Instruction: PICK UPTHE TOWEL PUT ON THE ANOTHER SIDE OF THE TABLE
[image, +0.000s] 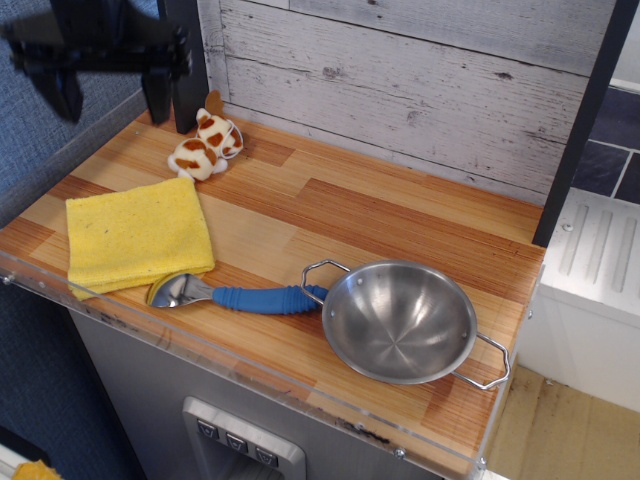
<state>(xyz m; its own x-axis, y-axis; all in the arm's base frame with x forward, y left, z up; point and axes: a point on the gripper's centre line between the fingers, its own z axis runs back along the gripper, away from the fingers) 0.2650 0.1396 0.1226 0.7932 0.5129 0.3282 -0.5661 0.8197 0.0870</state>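
The yellow towel (137, 236) lies flat and folded at the front left of the striped wood table (400, 215). My gripper (108, 95) is black and hangs in the air at the top left, above and behind the towel, well apart from it. Its two fingers are spread wide with nothing between them. Motion blurs it.
A white-and-brown plush toy (205, 145) lies behind the towel by a dark post (185, 70). A spoon with a blue handle (235, 295) lies just in front of the towel's right corner. A steel bowl (400, 322) sits at front right. A white plank wall runs along the back.
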